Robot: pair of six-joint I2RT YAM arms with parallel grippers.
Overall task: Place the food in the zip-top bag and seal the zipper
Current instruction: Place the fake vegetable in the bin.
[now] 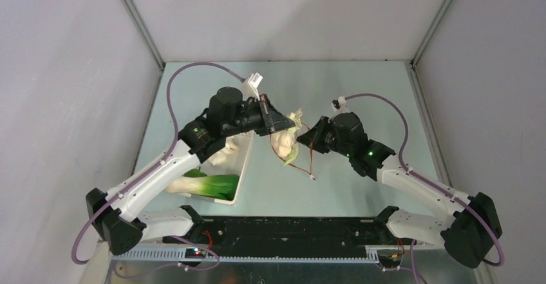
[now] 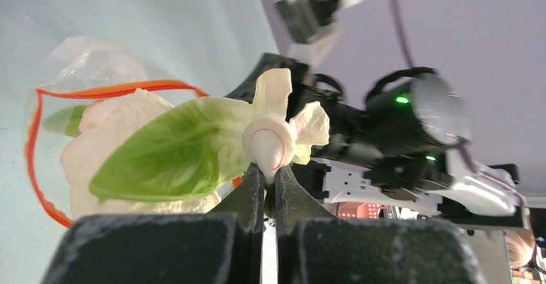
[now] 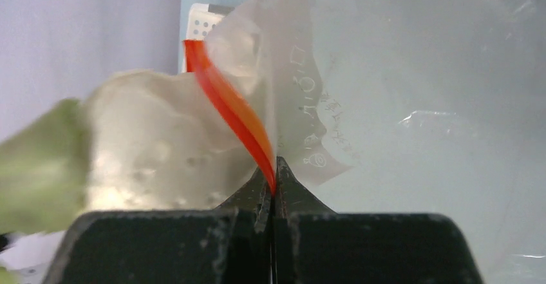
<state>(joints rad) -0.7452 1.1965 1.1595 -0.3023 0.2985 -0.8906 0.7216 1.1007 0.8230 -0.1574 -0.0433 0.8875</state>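
My left gripper is shut on the white stalk end of a cauliflower. Its green leaf hangs over the open mouth of the zip-top bag. The red-orange zipper loops wide around the cauliflower's lumpy white head inside the bag. My right gripper is shut on the zipper and holds the clear bag up. In the top view the left gripper and the right gripper meet over the bag at mid-table.
A white perforated basket stands left of the bag, under the left arm, with a leek-like vegetable in it. Its corner shows behind the bag in the right wrist view. The right arm is close behind the held cauliflower.
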